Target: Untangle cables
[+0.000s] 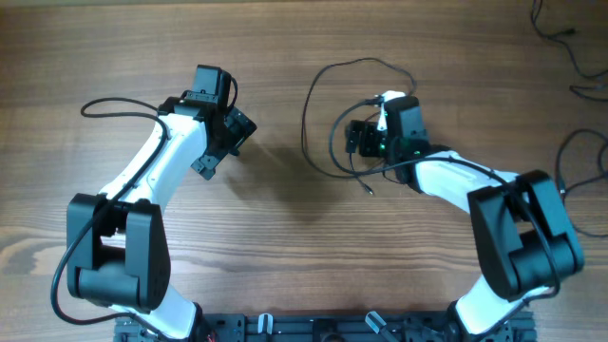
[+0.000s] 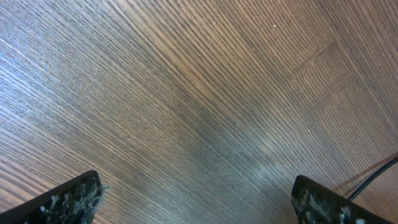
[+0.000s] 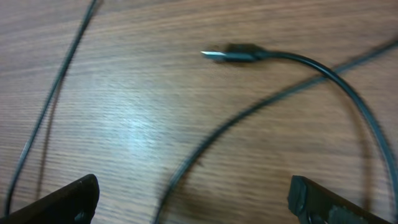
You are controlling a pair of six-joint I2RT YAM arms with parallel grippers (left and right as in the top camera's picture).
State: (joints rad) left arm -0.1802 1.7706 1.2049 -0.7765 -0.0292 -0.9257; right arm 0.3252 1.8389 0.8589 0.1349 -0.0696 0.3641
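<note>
A thin black cable (image 1: 308,109) lies in a loose loop on the wooden table (image 1: 285,237), with a small plug end (image 1: 368,191) near the right arm. My right gripper (image 1: 350,140) hovers over this loop, open and empty. In the right wrist view (image 3: 193,199) a blurred strand of cable (image 3: 211,140) runs between the jaws below them, a plug tip (image 3: 233,54) lies ahead, and a thinner strand (image 3: 50,106) runs at the left. My left gripper (image 1: 228,147) is open and empty over bare wood to the left of the loop. The left wrist view (image 2: 196,199) shows only a cable piece (image 2: 373,179) at the right edge.
More thin black cords (image 1: 570,43) lie at the table's far right edge, with another loop (image 1: 579,152) beside the right arm. A thicker black wire (image 1: 114,106) hangs off the left arm. A black rail (image 1: 313,328) runs along the front edge.
</note>
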